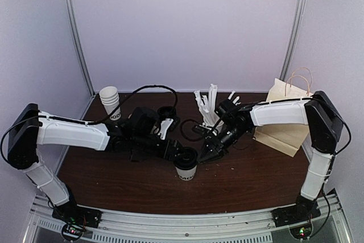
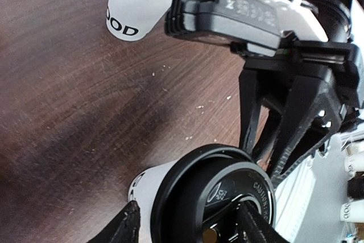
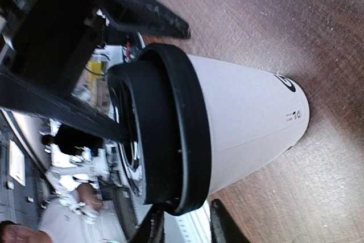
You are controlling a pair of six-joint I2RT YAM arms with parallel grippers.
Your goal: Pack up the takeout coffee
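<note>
The dark wooden desk (image 1: pixel 114 189) carries a brown paper bag (image 1: pixel 281 126) at far right and a stack of lidless cups (image 1: pixel 110 102) at far left. The takeout coffee (image 1: pixel 186 169) stands upright near the middle, well apart from the bag, with its black lid (image 2: pixel 210 197) on. The left fingers (image 2: pixel 128 227) are spread, one over the top of the lid, the other beyond its rim. The right fingers (image 3: pixel 223 223) stand narrowly parted at its rim, and whether they pinch it I cannot tell.
</note>
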